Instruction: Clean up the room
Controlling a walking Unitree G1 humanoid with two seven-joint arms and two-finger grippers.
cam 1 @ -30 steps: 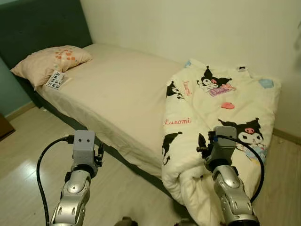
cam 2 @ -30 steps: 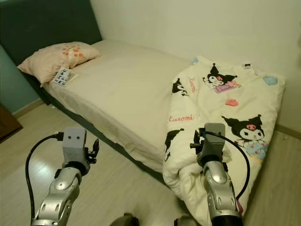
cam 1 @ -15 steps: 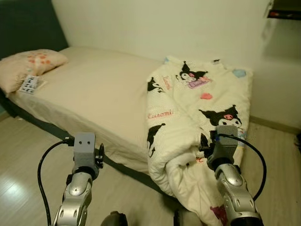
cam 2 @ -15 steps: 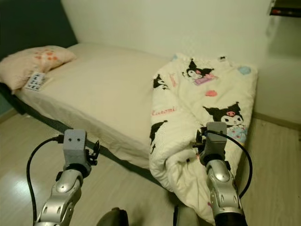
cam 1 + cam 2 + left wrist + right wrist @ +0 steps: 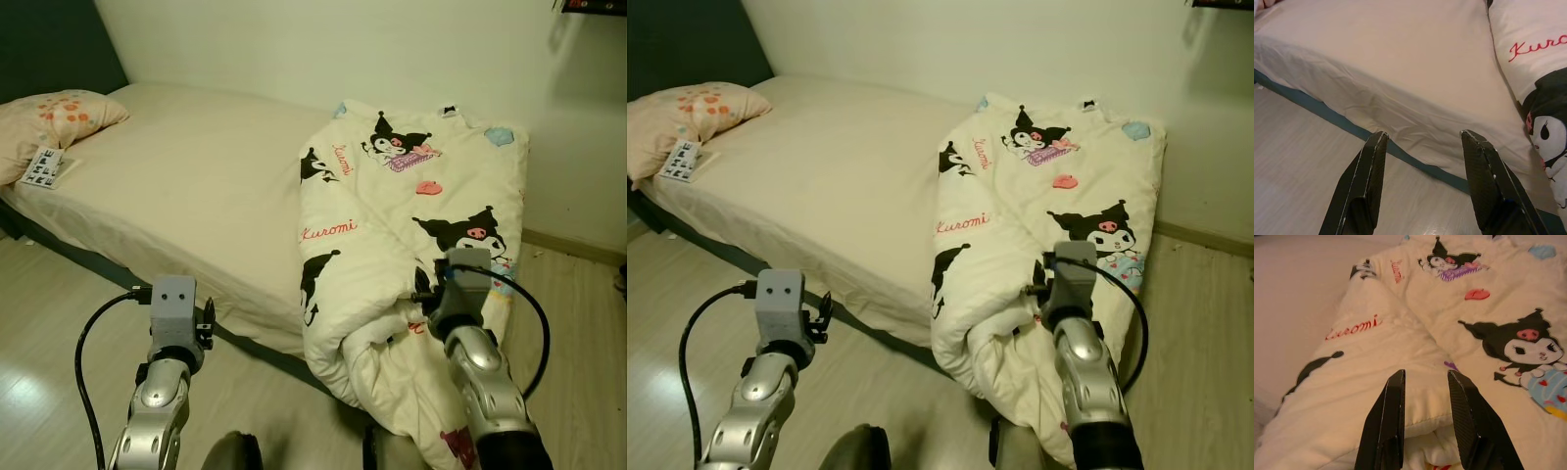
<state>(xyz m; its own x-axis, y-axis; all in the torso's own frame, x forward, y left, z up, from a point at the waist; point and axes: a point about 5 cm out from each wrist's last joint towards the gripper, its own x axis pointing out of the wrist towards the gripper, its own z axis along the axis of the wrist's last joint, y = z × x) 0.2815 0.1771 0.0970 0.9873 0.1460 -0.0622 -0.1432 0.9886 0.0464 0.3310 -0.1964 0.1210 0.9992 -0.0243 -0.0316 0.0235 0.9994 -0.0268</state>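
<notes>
A cream comforter (image 5: pixel 411 225) printed with black cartoon figures lies bunched on the foot end of the bed (image 5: pixel 196 186). Its lower part spills over the bed's side to the floor. My right gripper (image 5: pixel 1426 376) stands open just above a thick fold of the comforter (image 5: pixel 1400 382), with nothing between its fingers (image 5: pixel 1392 421). My left gripper (image 5: pixel 1424 134) is open and low over the wood floor, facing the bed's hanging sheet (image 5: pixel 1400 107) and dark base. Both silver arms reach forward in the eye views, the right arm (image 5: pixel 480 372) against the comforter's hanging edge.
A peach pillow (image 5: pixel 54 117) lies at the head of the bed by the dark headboard (image 5: pixel 49 44), with a black-and-white patterned card (image 5: pixel 41 168) beside it. Light wood floor (image 5: pixel 59 333) runs along the bed's near side. A wall and skirting (image 5: pixel 573 245) close the far right.
The whole picture has shifted as the camera turned toward the foot of the bed and came closer. The right gripper now sits nearer the comforter's fold. Both grippers stay open.
</notes>
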